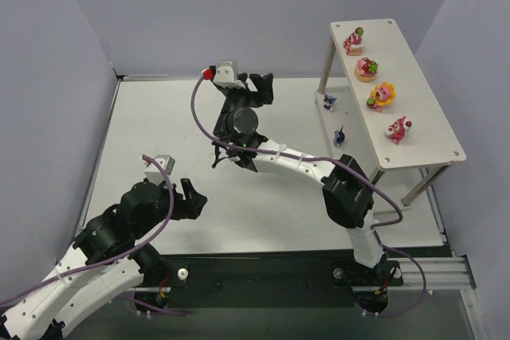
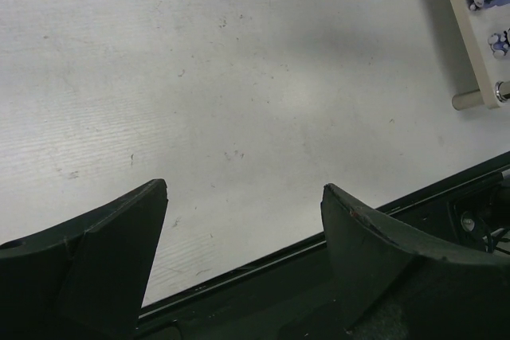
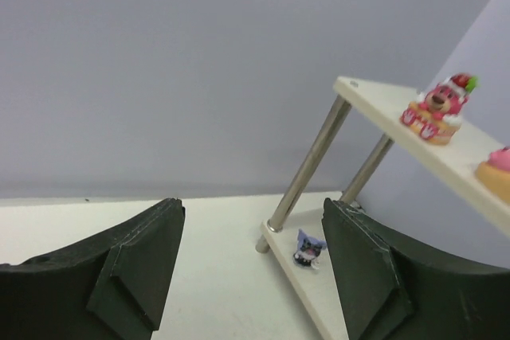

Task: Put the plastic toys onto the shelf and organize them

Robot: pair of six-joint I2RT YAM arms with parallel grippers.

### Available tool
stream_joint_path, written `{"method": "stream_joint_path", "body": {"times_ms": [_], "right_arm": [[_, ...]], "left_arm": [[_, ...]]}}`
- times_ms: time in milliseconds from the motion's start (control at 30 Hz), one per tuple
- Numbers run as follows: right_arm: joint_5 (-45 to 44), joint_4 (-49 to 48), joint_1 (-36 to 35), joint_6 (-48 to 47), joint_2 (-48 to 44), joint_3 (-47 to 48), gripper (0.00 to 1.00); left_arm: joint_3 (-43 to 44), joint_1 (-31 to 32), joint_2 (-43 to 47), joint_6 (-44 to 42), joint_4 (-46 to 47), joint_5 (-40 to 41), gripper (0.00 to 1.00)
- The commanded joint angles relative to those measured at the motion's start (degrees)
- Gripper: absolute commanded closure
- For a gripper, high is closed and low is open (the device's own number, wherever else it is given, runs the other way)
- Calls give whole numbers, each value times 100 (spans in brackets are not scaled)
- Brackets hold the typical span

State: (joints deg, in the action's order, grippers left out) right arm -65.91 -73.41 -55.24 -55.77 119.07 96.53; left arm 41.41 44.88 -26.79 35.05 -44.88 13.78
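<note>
Toys stand in a neat line on the shelf [image 1: 430, 139]. The shelf is off-white, with a long top board, a lower board and thin shiny legs. It stands on the white worktop [image 1: 159, 133].

Four bright toys are on the top board, each a little apart from the next. At the far end of the shelf is a pink bear toy [image 1: 353, 39] with a red and green hat, sitting on a small cake. Next to it is a round orange cake toy [image 1: 366, 68] with a pink top. After that is a yellow flower toy [image 1: 382, 95] with a pink middle. Closest to the near end of the shelf is a pink and white toy [image 1: 397, 127].

At least four darker toys are on the lower board. The first dark blue toy [image 1: 329, 100] has white bits and is near the far leg. The second dark blue toy [image 1: 339, 134] is near the middle of the shelf. The top board and the right arm hide the rest of the lower board.

The right arm [image 1: 303, 165] stretches over the worktop beside the long side of the shelf and does not touch it. The right jaws are partly open with nothing in them, and they point at the far end of the shelf.

The left arm [image 1: 119, 228] is well apart from the shelf. The left jaws are wide open, with nothing in them, over bare worktop.
</note>
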Motion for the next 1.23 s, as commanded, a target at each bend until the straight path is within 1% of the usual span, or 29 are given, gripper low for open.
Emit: {"method": "stream_joint_path", "body": {"times_ms": [0,33,67,100,133,167,200,233,267,300,333,400,433,467,500,533,567,600,667,833,1200], "right_arm": [[500,-811,-678,-743,-1349,-272,28],[483,-389,-785,-603,-1769,-397,28],[404,520,-908,-428,-1990,-494,28],[316,1112,-1014,113,-2201,-565,28],[255,1710,-1232,441,-2630,-617,28],[184,3351,-1339,957,-2825,-592,28],[201,4273,-1444,2033,-3019,-513,28],[280,5335,-1672,2818,-3325,-208,28],[428,7251,-1761,3444,-3424,13,28],[552,7862,-1884,4207,-3530,84,28],[544,8190,-2163,4354,-3766,-2,28],[134,8343,-2498,4407,-4030,-256,29],[105,8404,-2665,4625,-4301,-379,28],[131,8726,-2963,4854,-4443,-494,28],[270,8947,-3079,5100,-4697,-530,28],[437,9489,-3211,5598,-4821,-539,28],[682,9703,-3351,5916,-4936,-565,28],[850,9853,-3440,6076,-5128,-617,29],[913,10021,-3659,6305,-5253,-793,29],[922,10539,-3766,6701,-5262,-855,29],[835,10540,-3774,6957,-5569,-1207,28]], "left_arm": [[140,-24,25,134,93,-7,12],[113,-32,16,134,163,-33,12],[78,-32,15,143,190,-42,12],[61,-24,-19,143,217,-51,12],[52,-23,-28,151,243,-42,12],[-1,-23,-46,160,261,-51,12],[-10,-23,-55,160,278,-51,12],[-27,-23,-64,160,278,-34,12],[-36,-23,-90,160,270,-25,12],[-28,-23,-90,160,252,10,12],[-19,-23,-107,152,261,19,12],[16,-23,-99,151,252,11,12],[16,-23,-99,117,252,-7,11],[25,-32,-90,108,252,-7,11],[25,-24,-90,99,235,-7,11],[43,-23,-73,90,226,19,11],[34,-23,-55,99,217,37,11],[51,-23,-46,90,226,46,11],[69,-23,-2,81,226,81,11],[104,-23,7,81,120,195,11],[34,-23,165,72,182,230,11]]}}
